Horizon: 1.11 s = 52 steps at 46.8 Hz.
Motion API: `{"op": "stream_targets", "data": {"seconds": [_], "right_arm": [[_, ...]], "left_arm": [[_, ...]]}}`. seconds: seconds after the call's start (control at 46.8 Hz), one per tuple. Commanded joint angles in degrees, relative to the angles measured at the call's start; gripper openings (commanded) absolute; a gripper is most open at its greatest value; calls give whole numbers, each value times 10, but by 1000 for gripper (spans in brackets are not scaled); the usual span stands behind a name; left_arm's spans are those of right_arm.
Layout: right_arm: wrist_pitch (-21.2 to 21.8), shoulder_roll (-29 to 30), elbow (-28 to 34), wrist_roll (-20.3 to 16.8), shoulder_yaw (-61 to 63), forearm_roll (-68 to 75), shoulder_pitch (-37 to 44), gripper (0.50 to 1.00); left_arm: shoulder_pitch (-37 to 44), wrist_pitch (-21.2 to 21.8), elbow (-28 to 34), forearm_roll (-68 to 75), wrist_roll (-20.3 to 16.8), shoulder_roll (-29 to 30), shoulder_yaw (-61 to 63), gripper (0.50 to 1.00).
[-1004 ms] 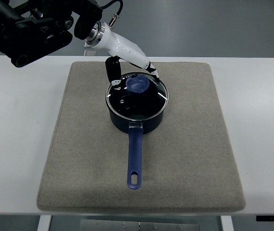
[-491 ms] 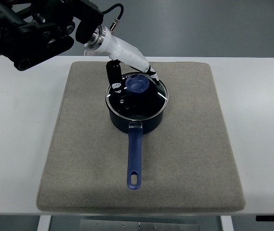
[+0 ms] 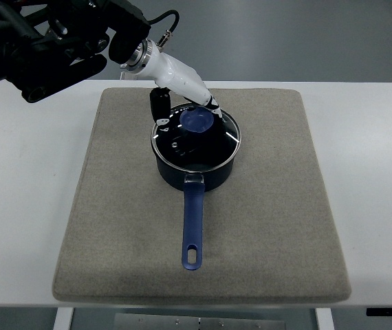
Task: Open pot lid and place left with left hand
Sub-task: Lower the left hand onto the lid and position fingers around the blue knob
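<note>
A dark blue saucepan [image 3: 196, 165] is seen standing upright on a grey felt mat [image 3: 265, 227], slightly behind the mat's middle. The mat is spread over a white worktop [image 3: 24, 206]. The saucepan's long blue handle [image 3: 192, 223] is pointed toward the near edge of the mat, and a hanging slot is visible at its end.

The saucepan is closed by a glass lid [image 3: 196, 141] with a metal rim, which is seated level on the pan. A round blue knob [image 3: 196, 121] is set on the lid, towards its far side as seen from above.

The left hand [image 3: 182, 103] is reached in from the upper left, carried on a black arm [image 3: 51, 41] and a white forearm shell. It is held just above and behind the lid, at the far-left of the knob. A dark finger [image 3: 159, 106] is seen hanging down just left of the knob, over the lid's far-left rim, and the white-tipped fingers are placed on the far-right side of the knob. The knob is thus bracketed by the fingers, which are partly spread around it; a firm grasp cannot be confirmed, and whether the fingers touch the knob cannot be told. The lid is not lifted from the pan.
</note>
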Motion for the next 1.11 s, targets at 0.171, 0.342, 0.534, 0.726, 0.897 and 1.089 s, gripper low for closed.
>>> {"op": "stream_targets", "data": {"seconds": [0.171,0.342,0.534,0.726,0.897,1.089], "right_arm": [[0,0,-1,1,0,0,0,917],[0,0,0,0,0,0,0,917],[0,0,-1,0,0,0,0,917],[0,0,0,1,0,0,0,917],[0,0,0,0,0,0,0,917],[0,0,0,0,0,0,0,917]], "left_arm": [[-1,6,-6,-3,0,-4,-2,969],[-2,15,-8,-3,0,-4,-1,975],[0,16,-8,-2,0,-4,-1,975],[1,17,-6,-1,0,-4,-1,969],[1,18,-5,-1,0,-4,-1,960],[2,38,-5,-2,0,-4,-1,934]]}}
